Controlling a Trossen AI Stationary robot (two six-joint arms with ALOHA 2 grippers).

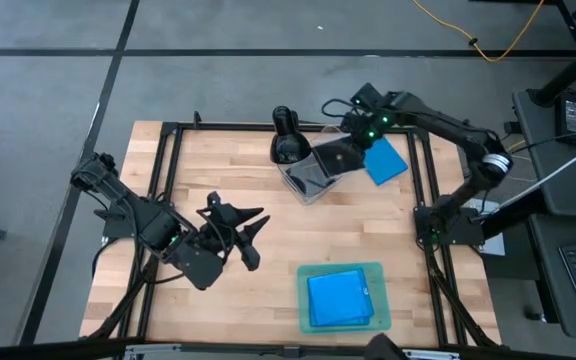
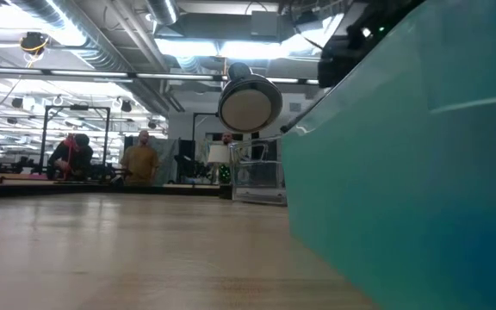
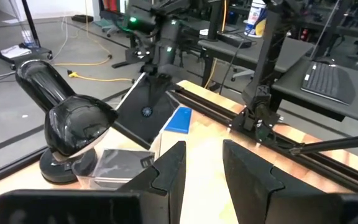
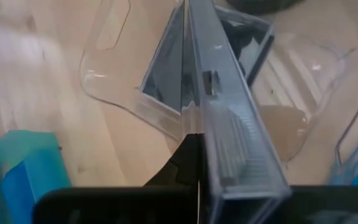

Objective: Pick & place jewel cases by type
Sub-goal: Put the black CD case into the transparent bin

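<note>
Table (image 1: 218,320) of pale wood is seen from above, framed by black rails. Toward its left side the left gripper (image 1: 251,240) is held high over bare wood, its fingers (image 3: 169,174) parted a little with nothing between them. Farther right, near the front edge, a teal tray (image 1: 380,272) is set flat, and blue cases (image 1: 338,298) are stacked inside it. At the back, near the middle, a black lamp-like stand (image 1: 286,140) is placed just beside a clear tub (image 1: 303,185), in which a dark disc case (image 3: 120,167) is lying. Above the tub's right end a black-and-clear disc case (image 1: 333,160) is gripped on edge, tilted, by the closed right gripper (image 1: 353,148). Just right of it another blue case (image 1: 385,160) is lying on the table by the rail.
</note>
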